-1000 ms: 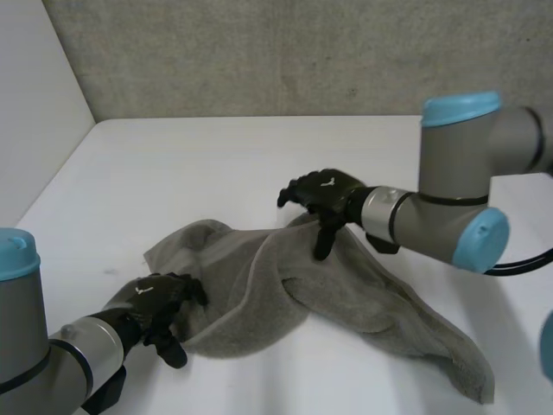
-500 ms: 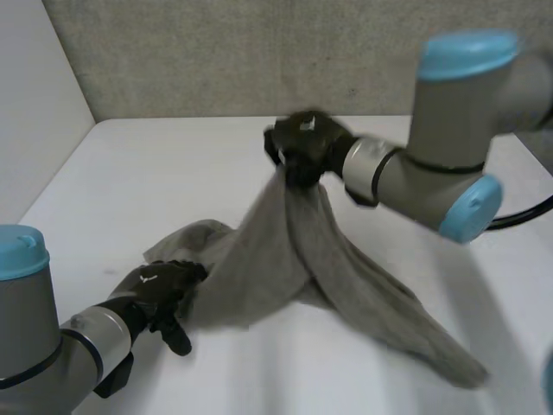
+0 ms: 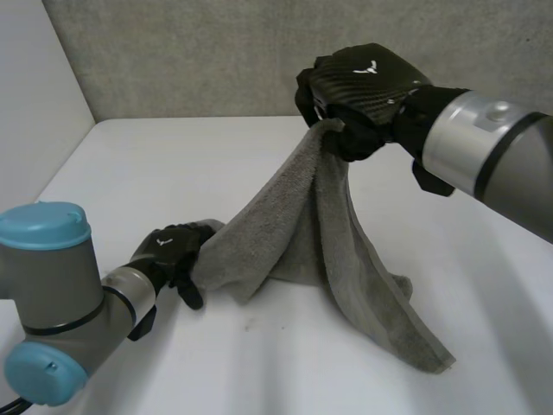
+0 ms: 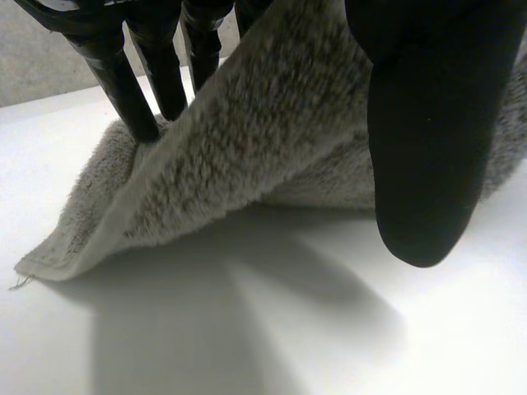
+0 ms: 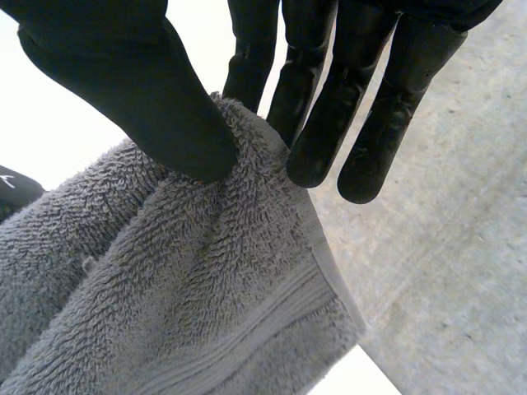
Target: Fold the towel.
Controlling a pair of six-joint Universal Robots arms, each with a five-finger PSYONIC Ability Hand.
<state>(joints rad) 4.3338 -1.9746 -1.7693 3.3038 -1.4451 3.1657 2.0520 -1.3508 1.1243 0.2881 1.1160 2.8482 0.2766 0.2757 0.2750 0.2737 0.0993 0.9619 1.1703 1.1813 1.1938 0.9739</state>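
Head view: right hand [image 3: 363, 91] pinches the grey towel [image 3: 294, 225] aloft at 1 o'clock, left hand [image 3: 173, 255] clamps its edge at 8 o'clock; no fold laid yet.

Head view: high, behind and between the arms, looking down over the white table [image 3: 173, 164] to the grey wall [image 3: 216, 52]; takes in the left hand [image 3: 170, 251] and the right hand [image 3: 359, 91].
Left wrist view: very near, low over the table, along the left hand's palm.
Right wrist view: very near, along the right hand's palm, wall beyond.
Shared: the towel [image 3: 294, 225], in all three.
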